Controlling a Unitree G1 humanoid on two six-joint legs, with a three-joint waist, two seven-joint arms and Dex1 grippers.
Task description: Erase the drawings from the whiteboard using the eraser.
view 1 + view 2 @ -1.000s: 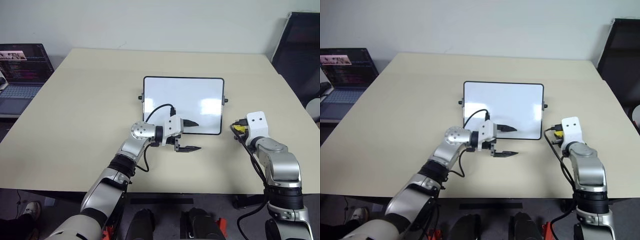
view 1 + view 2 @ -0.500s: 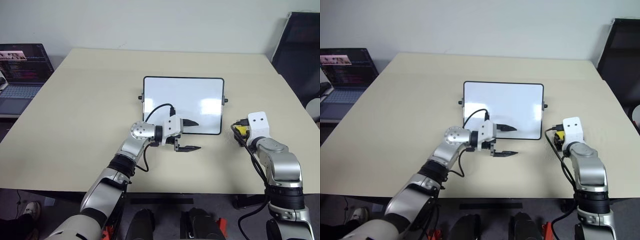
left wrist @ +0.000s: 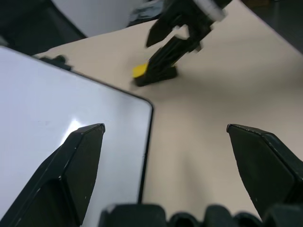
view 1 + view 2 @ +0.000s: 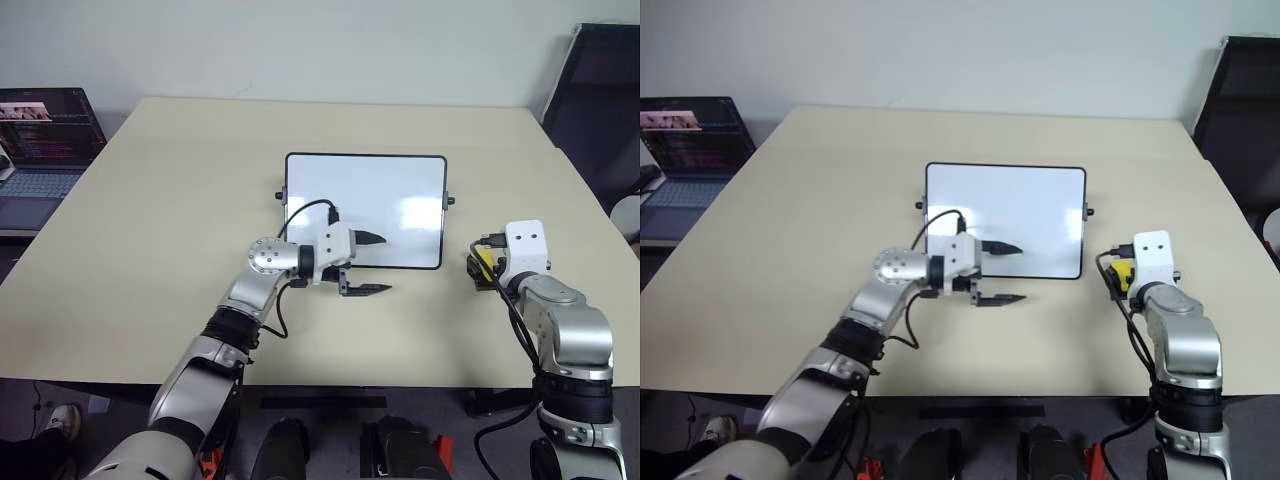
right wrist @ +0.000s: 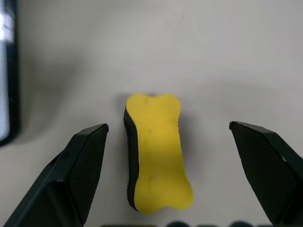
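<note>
With my right claw (image 5: 165,165) spread wide and empty, I should lift straight off the small yellow block eraser (image 5: 156,150), leaving it undisturbed at three o'clock of the black-framed whiteboard (image 4: 365,210).

We see the left gripper (image 4: 368,263) shifted a little leftward along the whiteboard's (image 4: 400,180) near edge, while the right gripper's (image 5: 177,175) fingers now stand wide apart around the eraser (image 5: 156,151).
</note>
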